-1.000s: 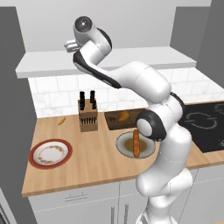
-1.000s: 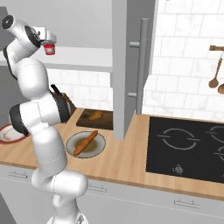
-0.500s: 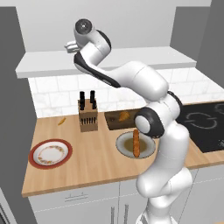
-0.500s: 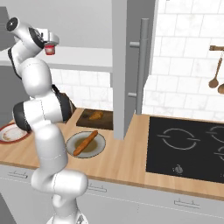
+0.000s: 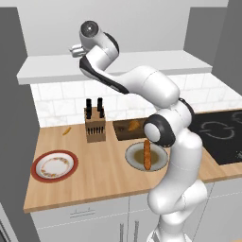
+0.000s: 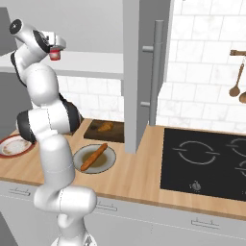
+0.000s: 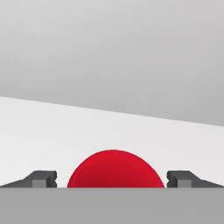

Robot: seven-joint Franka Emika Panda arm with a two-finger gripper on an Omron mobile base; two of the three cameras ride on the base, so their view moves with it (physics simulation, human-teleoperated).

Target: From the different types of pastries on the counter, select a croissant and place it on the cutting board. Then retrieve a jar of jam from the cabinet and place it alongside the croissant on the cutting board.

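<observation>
The table (image 5: 94, 175) is seen carrying a plate (image 5: 54, 165), a knife block (image 5: 95, 124), a bowl with the bread stick (image 6: 93, 157), and the board (image 6: 91, 133) on which the croissant (image 6: 105, 127) already lies. Above it, over the shelf (image 5: 118, 64), the arm is raised high, and the jar (image 6: 56, 52) is seen at the tool (image 6: 54, 46), just above the slab's level. In the hand view the red jar (image 7: 115, 169) is flanked by the two fingers (image 7: 41, 178), which stand close at its sides; it is judged to be not yet pinched, and actual contact cannot be confirmed. From here the jar could be dropped if the hold is shallow, since much of it is cut off by the view's bottom edge. It could also be knocked against the shelf edge or the knife block on the way down. The croissant could be pushed off if the jar is set too near it. In the left base view the jar is hidden behind the wrist.
</observation>
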